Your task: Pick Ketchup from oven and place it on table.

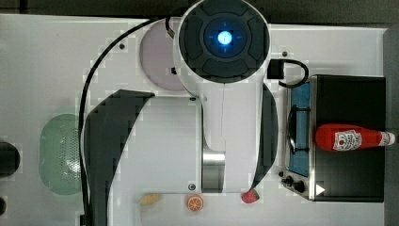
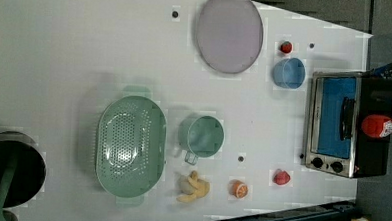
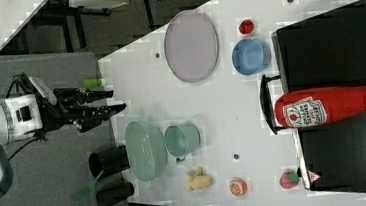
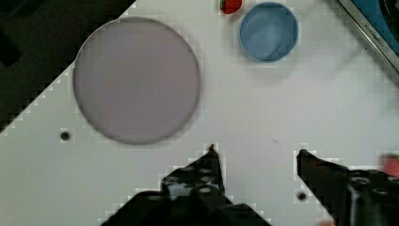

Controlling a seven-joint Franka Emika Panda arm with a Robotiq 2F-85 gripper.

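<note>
Ketchup [image 3: 332,105], red with white cap, is lying on the oven [image 3: 336,44] top, probably overhanging; gripper [image 4: 256,150] is hovering spread, empty, over the table [image 4: 263,108].

Right view: dark grey floor [image 3: 41,60] at the right view's left, second white tabletop [image 3: 13,17] at far upper-left corner.

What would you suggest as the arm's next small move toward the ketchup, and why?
Probably carry the gripper across toward the oven. Its jaws are open and empty above the table near the purple plate, while the Ketchup lies on its side on the oven's black top, well away.
</note>
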